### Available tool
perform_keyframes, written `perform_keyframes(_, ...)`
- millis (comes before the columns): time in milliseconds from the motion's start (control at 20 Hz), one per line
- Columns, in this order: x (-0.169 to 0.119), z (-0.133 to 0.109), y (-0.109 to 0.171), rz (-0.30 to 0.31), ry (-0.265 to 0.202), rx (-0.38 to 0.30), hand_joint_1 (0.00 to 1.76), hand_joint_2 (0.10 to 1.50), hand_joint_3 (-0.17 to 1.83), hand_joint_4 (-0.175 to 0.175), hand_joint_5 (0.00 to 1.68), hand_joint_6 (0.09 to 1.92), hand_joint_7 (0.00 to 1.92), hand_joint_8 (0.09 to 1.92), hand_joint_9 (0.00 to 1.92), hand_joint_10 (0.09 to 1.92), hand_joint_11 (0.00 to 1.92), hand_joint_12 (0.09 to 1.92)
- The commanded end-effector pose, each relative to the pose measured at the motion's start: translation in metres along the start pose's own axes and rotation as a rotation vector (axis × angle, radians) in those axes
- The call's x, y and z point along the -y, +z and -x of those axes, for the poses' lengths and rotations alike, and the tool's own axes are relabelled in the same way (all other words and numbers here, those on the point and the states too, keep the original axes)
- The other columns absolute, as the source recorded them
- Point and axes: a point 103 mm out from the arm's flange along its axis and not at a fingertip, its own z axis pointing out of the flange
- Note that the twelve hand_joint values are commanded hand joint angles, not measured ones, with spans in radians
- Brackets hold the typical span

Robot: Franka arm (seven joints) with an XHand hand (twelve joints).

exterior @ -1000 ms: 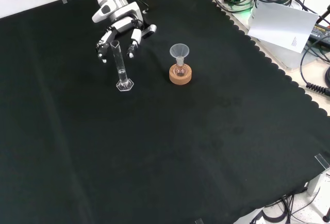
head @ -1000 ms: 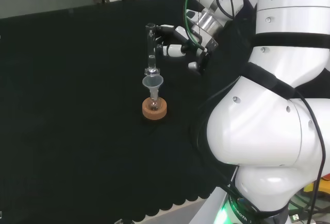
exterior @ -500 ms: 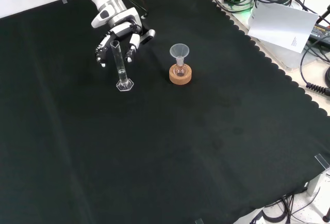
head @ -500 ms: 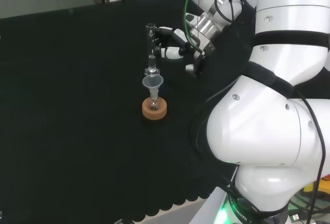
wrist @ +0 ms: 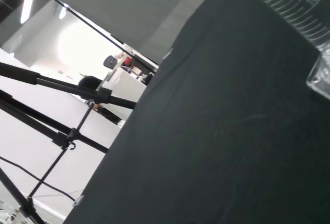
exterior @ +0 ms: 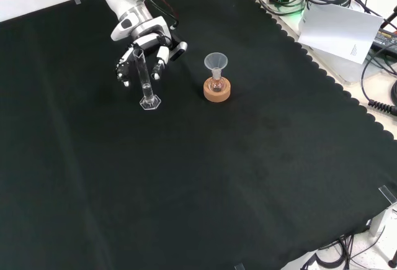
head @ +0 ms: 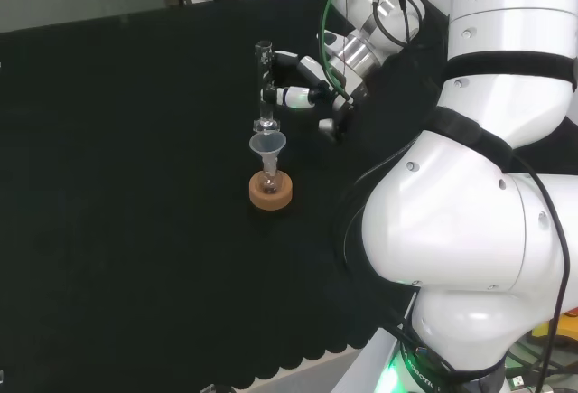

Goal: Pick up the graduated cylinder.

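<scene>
Head view: the graduated cylinder [head: 264, 86] stands upright on the desk [head: 117, 185], the hand [head: 302, 86] just right of its upper part, fingers relaxed, grasping nothing. Front view: spread fingers [exterior: 160, 59] flank the tube; funnel [exterior: 216, 64] nearby. Wrist view: cylinder's scale close

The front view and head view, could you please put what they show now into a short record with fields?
cylinder: clear graduated cylinder, upright on its base on the black cloth
hand: the hand is at the cylinder's upper part, fingers spread on both sides of it, not curled round it
contact: cannot tell whether the fingers touch the glass
flask: small flask on a cork ring, funnel in its neck, right of the cylinder in the front view
lifted: not yet
</scene>
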Motion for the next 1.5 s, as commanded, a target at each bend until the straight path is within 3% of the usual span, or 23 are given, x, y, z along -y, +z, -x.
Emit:
perform_keyframes(50,-0.0028,-0.0026,0.006,0.002,-0.016,-0.015,1.02,1.04,-0.17,-0.035,0.52,0.09,0.39,0.62,0.62,0.56,0.35,1.31)
perform_keyframes(500,0.0005,0.0003,0.0071,0.025,-0.005,-0.032,1.02,1.04,-0.17,-0.02,0.68,0.13,0.48,0.59,0.71,0.52,0.4,1.28)
perform_keyframes(1500,0.0018,-0.0001,0.0137,0.017,-0.008,-0.068,1.02,1.04,-0.17,-0.021,0.67,0.18,0.53,0.58,0.76,0.49,0.46,1.27)
